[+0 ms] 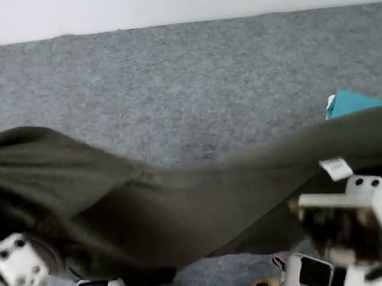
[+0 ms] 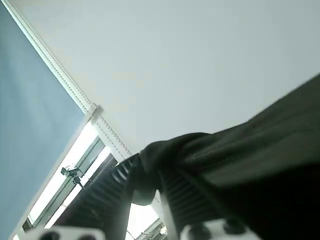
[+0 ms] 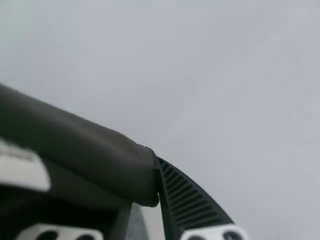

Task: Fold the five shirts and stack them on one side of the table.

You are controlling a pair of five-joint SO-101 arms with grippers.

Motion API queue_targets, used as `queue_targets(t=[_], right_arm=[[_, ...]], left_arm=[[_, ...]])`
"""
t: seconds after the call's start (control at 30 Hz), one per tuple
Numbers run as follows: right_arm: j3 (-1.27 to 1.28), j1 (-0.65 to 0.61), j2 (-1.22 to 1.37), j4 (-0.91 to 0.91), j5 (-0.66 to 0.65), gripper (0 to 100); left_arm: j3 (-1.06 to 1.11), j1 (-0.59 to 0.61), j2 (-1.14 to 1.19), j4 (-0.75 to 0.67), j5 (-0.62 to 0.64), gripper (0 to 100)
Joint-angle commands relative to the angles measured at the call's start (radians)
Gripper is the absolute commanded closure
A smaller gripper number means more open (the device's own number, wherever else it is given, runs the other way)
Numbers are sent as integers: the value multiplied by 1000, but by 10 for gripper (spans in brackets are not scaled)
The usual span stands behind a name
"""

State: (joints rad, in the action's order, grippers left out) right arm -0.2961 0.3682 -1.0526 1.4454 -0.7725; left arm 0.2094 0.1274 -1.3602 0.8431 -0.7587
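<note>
Left fingers (image 2: 180,200) and right fingers (image 3: 187,202) clamp the olive shirt (image 1: 183,198); overhead, teal cloth (image 1: 352,104) lies beyond.

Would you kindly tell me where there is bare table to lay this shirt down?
The wide grey tabletop between the far wall and the dark shirt is bare. It is crowded at the right edge by a teal item, and along the near side, where the left claw and right claw hold the shirt.

The stretched olive shirt (image 1: 183,198) blocks the near side; the far table (image 1: 184,82) looks passable, apart from a teal item (image 1: 354,104).
</note>
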Motion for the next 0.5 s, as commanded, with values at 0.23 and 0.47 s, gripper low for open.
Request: queue_targets(t=[0.23, 0.47], right_arm=[[580, -120, 27, -288, -8, 988], [984, -209, 44, -748, -44, 988]], left_arm=[[447, 0, 118, -155, -14, 987], [590, 0, 364, -468, -12, 987]])
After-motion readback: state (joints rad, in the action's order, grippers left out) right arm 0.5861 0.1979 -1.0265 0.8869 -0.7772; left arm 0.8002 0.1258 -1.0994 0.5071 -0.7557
